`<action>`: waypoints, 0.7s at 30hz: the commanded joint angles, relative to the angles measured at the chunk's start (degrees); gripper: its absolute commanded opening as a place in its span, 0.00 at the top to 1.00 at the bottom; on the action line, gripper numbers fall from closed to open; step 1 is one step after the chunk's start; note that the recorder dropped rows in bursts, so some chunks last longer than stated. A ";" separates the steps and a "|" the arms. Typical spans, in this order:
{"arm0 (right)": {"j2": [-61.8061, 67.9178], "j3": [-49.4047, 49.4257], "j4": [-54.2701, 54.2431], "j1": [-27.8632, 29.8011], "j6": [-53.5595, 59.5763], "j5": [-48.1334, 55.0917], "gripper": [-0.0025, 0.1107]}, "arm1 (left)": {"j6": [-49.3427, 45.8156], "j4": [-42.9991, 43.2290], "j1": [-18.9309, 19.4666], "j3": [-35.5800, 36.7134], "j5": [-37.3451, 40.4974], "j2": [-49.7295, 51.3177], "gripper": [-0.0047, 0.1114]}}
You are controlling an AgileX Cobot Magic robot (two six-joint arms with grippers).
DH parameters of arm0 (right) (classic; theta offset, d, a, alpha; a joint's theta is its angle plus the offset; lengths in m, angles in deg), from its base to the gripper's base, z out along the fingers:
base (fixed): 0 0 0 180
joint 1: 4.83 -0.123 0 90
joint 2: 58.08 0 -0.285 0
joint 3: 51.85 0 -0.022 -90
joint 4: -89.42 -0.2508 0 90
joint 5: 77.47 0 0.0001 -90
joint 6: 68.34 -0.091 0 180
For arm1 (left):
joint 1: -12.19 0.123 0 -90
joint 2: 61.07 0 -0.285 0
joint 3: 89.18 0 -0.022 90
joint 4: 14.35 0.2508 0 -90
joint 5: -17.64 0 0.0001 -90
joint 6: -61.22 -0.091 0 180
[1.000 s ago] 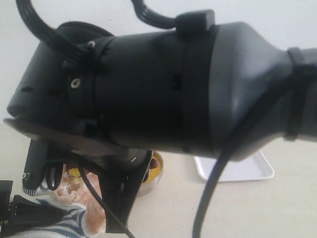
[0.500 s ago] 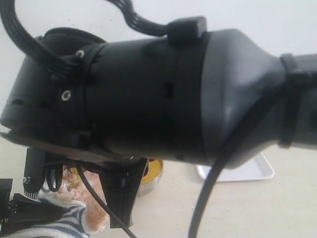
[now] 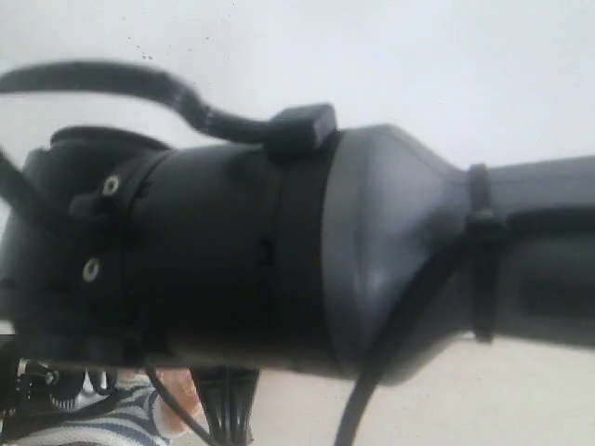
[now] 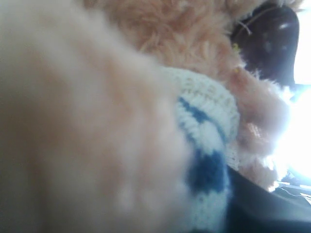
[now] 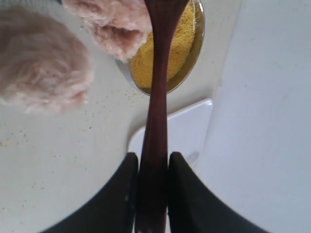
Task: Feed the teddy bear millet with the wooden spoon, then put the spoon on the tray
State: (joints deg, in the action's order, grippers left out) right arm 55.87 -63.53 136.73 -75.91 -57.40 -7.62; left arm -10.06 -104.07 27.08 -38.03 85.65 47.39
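My right gripper [image 5: 153, 165] is shut on the thin handle of the dark wooden spoon [image 5: 156, 97]. The spoon's far end reaches over the metal bowl of yellow millet [image 5: 177, 46], next to the teddy bear's plush paws [image 5: 116, 24]. A corner of the white tray [image 5: 182, 128] lies under the handle. In the left wrist view the teddy bear [image 4: 146, 73] fills the picture, its striped shirt [image 4: 206, 155] close up and the dark spoon bowl [image 4: 269, 39] by its face. The plush hides one of my left gripper's fingers. In the exterior view only the bear's shirt [image 3: 121, 423] and a bit of its plush show.
The right arm's black body [image 3: 279, 260] blocks most of the exterior view, bowl and tray included. Loose millet grains are scattered on the pale table [image 5: 63, 155]. A white surface [image 5: 267, 121] rises beside the tray.
In the exterior view the right arm has shifted left and lower in the picture, and now covers the bowl and tray that showed earlier. The bear remains at the lower left.
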 commanded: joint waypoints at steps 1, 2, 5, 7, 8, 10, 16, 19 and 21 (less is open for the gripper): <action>-0.20 2.74 7.41 -2.68 -1.77 0.12 0.98 | -0.30 -1.30 -0.05 0.04 1.95 -0.22 0.93; -0.20 3.43 8.72 -2.84 -2.18 0.12 0.98 | -0.30 -1.30 -0.05 0.04 1.95 -0.22 0.93; -0.20 4.94 11.22 -2.84 -7.08 0.12 0.98 | -0.30 -1.30 -0.05 0.04 1.95 -0.22 0.93; -0.20 4.97 12.18 -2.72 -11.64 0.12 0.98 | -0.30 -1.30 -0.05 0.04 1.95 -0.22 0.93; -0.32 4.97 12.23 -2.72 -13.67 0.12 0.98 | -0.30 -1.30 -0.05 0.04 1.95 -0.22 0.93; -1.00 4.97 11.72 -2.72 -15.45 0.12 0.98 | -0.30 -1.30 -0.05 0.04 1.95 -0.22 0.93; -5.74 4.97 12.32 -2.60 -17.09 -1.95 0.98 | -1.19 -1.58 -0.05 0.04 1.95 -0.22 0.93; -9.05 4.97 12.52 -1.84 -20.28 -7.63 0.98 | -1.19 -3.92 -0.05 0.04 1.95 -0.22 0.93; -10.95 4.97 11.86 -0.13 -21.99 -10.54 0.98 | -1.19 -4.97 -0.05 0.04 1.95 -0.22 0.93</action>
State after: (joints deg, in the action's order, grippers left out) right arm 47.81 -58.54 148.18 -77.93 -76.63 -14.28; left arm -10.79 -106.43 27.08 -37.93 85.65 47.39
